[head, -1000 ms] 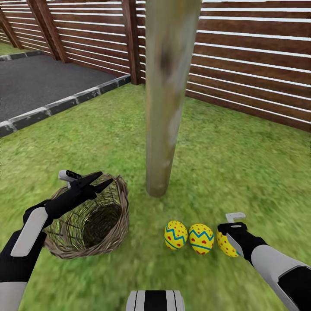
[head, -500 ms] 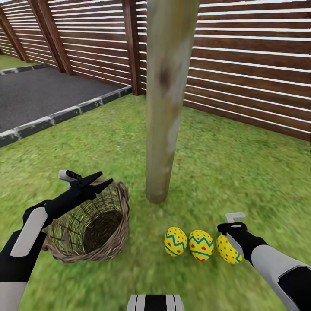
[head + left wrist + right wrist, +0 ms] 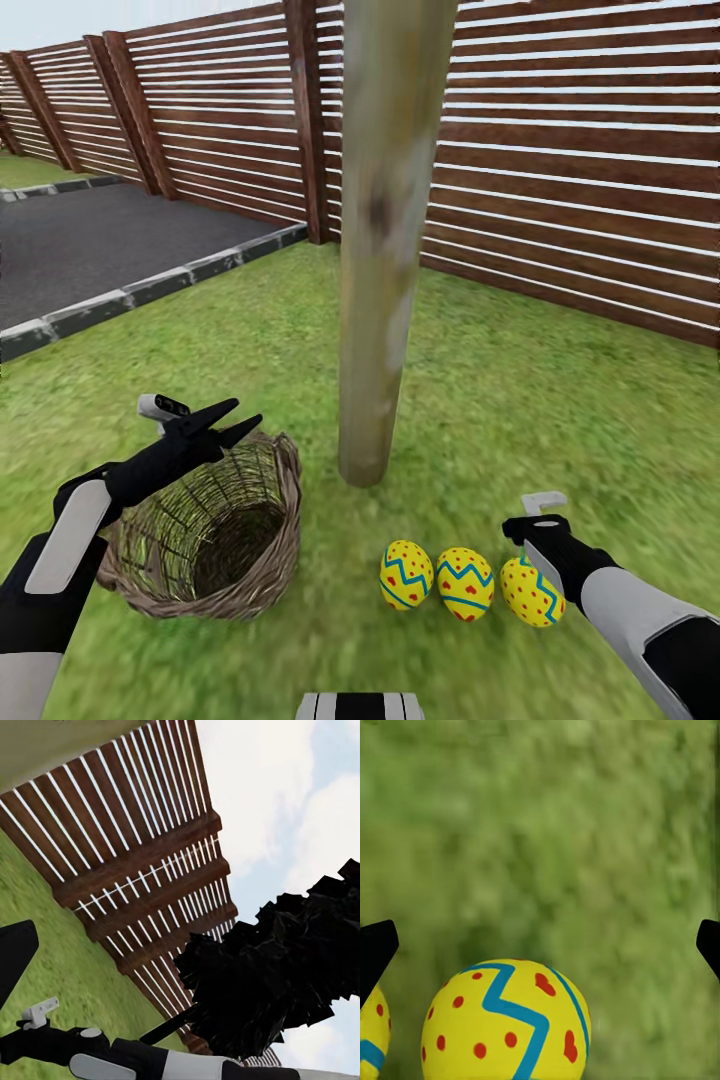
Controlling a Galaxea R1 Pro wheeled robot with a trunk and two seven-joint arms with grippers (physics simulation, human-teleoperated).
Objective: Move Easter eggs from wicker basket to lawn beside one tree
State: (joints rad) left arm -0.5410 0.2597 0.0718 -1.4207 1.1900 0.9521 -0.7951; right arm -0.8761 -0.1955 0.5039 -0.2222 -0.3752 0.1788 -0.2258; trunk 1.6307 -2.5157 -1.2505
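Right hand point(image 3: 527, 527) released third egg point(image 3: 531, 592), 3 Easter eggs point(image 3: 463, 582) beside tree point(image 3: 385, 240)

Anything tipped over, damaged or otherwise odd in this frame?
The wicker basket stands upright on the lawn, mouth facing up, nothing visible inside. The three Easter eggs sit in a tidy row near the tree. No damage shows.
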